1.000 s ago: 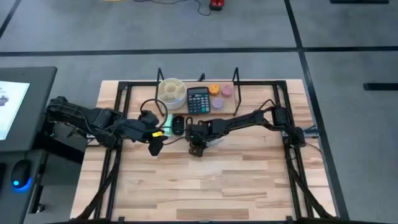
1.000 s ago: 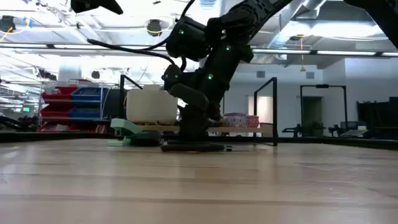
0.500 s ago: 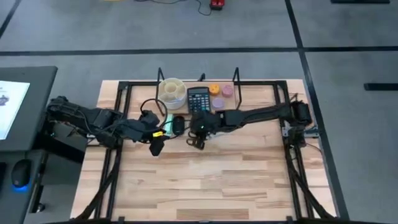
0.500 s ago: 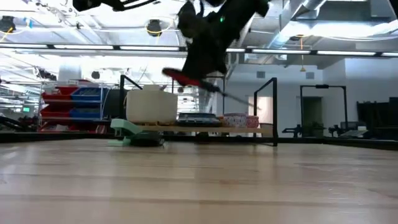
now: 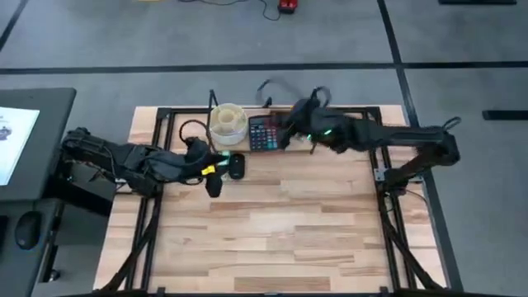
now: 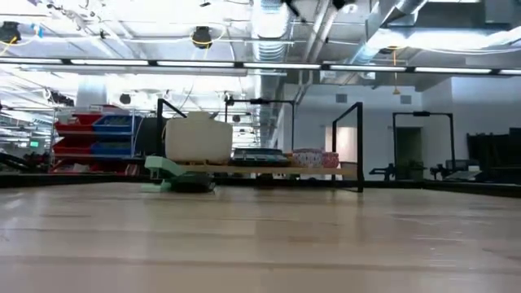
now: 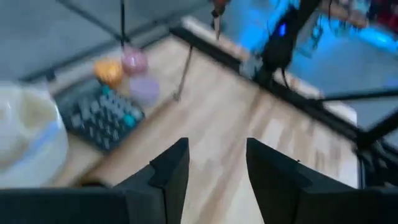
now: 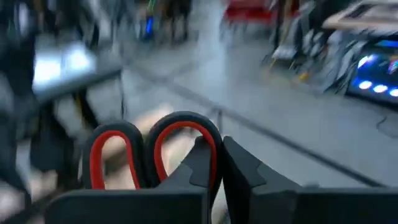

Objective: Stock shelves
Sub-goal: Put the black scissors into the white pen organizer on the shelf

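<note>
— Where is the rack (image 5: 262, 132) found?
— It is seen at the far middle of the tabletop (image 5: 272, 223), a pale plank between thin black uprights. On it, from left to right, a cream round tub (image 5: 226, 121), a dark calculator (image 5: 262, 132) and a few small round pieces in orange and pink (image 7: 130, 68) are set side by side.

— And the right gripper (image 5: 285, 132)?
— It is held above the right part of the rack, over the calculator and the small round pieces. In the right wrist view its fingers (image 8: 239, 171) are clenched on a pair of scissors (image 8: 149, 155), whose two red handle loops are seen just in front of them. The blades cannot be made out.

— What is seen of the left gripper (image 5: 213, 180)?
— It is held well above the tabletop, near and left of the rack. In the left wrist view its fingers (image 7: 171, 171) are spread apart, with nothing between them.

— Is anything else lying by the rack?
— A green object (image 6: 167, 172) and a small black one (image 5: 237, 167) are found on the tabletop just in front of the rack's left end, below the left gripper. What they are cannot be told.
</note>
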Controlling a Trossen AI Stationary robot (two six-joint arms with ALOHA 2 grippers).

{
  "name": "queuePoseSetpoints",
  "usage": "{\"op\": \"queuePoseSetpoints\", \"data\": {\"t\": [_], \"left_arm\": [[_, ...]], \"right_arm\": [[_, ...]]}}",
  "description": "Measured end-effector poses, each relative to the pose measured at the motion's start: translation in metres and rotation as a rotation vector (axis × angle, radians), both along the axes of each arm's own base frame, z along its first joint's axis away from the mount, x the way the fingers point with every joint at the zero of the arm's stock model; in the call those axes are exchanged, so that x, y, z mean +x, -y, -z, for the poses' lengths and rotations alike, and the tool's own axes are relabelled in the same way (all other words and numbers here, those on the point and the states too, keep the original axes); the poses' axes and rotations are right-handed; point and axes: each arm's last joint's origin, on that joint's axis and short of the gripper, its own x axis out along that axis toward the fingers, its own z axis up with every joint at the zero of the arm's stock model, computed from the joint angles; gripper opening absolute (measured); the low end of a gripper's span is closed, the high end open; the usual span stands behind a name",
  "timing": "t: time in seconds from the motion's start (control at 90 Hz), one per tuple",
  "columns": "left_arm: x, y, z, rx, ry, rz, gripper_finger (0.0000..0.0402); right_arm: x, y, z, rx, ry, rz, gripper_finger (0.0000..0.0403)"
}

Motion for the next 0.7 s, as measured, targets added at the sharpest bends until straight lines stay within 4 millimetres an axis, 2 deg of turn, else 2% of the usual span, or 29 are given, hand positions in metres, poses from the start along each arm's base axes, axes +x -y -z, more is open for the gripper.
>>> {"op": "queuePoseSetpoints", "data": {"t": [0.1,0.189,0.411,0.544,0.7], "left_arm": [[0.011,-0.007,-0.003,0.035,0.044,-0.068,0.0137],[0.026,-0.012,-0.006,0.100,0.076,-0.051,0.0138],[0.063,-0.014,-0.012,0.427,0.137,-0.037,0.0144],[0.072,-0.025,-0.014,0.458,0.182,-0.126,0.0170],[0.072,-0.040,-0.017,0.429,0.224,-0.179,0.0216]], "right_arm": [[-0.004,0.005,-0.011,-0.007,0.093,0.022,0.0004],[-0.004,0.006,-0.016,-0.015,0.139,0.019,0.0004],[-0.001,0.008,-0.015,-0.036,0.137,0.019,0.0004],[-0.001,0.006,-0.016,-0.037,0.141,-0.006,0.0004],[0.000,0.003,-0.016,-0.034,0.138,-0.039,0.0003]]}}
